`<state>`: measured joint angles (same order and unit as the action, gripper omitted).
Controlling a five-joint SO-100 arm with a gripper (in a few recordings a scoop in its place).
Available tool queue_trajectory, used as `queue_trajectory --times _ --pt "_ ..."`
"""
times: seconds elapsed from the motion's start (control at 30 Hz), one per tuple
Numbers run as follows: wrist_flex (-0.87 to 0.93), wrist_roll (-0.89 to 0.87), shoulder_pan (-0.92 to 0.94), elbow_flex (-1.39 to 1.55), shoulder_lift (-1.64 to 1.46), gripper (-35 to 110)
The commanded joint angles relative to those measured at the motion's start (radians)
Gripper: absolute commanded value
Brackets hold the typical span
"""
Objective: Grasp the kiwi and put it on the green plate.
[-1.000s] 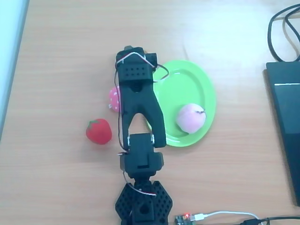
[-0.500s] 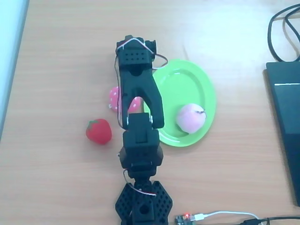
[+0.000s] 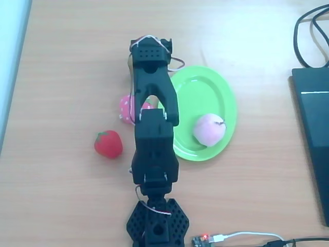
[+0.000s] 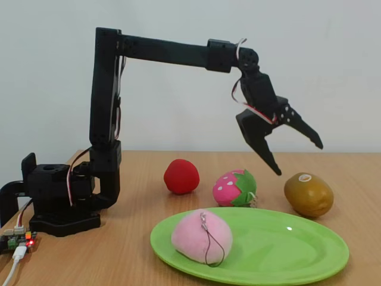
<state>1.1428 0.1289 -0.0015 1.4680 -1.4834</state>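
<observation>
Two-fingered pincer (image 4: pixel 297 156) hangs spread above kiwi (image 4: pixel 308 194).

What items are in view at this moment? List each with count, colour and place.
kiwi: one, olive-brown, on the table beyond the plate in the fixed view, under the open fingers.
green plate: one, lime green, on the table near the arm.
peach: one, pale pink, lying on the plate.
pink strawberry: one, pink with green top, on the table beside the plate.
red fruit: one, red, on the table, apart from the plate.
dark device: one, black, right edge of the overhead view, cables near it.
circuit board: one, by the arm's base.
gripper: one, black, raised above the kiwi, fingers spread.
</observation>
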Motion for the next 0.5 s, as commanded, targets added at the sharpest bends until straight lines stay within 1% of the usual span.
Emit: queue_trajectory --times 0.0,0.47 --pt "0.002 -0.006 0.006 -0.02 0.006 46" --pt "0.009 -0.008 0.005 -0.054 0.089 48"
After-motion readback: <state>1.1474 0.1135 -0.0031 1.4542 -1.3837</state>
